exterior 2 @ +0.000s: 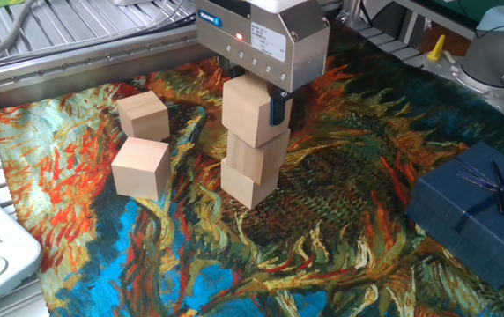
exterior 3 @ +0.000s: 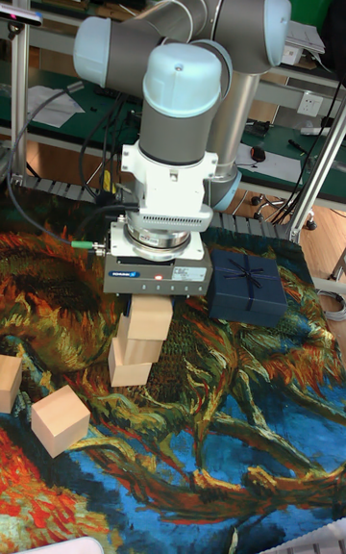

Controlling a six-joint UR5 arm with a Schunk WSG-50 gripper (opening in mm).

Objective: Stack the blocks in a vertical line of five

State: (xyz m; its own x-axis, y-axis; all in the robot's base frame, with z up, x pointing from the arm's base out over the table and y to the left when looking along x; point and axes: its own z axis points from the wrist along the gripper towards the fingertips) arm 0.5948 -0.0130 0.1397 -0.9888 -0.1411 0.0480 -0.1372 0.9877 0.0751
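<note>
My arm reaches down over the painted cloth that covers the table. A blue gift box sits on the cloth at its right in the fixed view, well apart from the blocks. My gripper is pinching the top block by its sides. That block rests on a stack of two more blocks at mid-cloth, slightly askew. Two loose blocks lie to the left of the stack: one nearer the camera, another just behind it.
</note>
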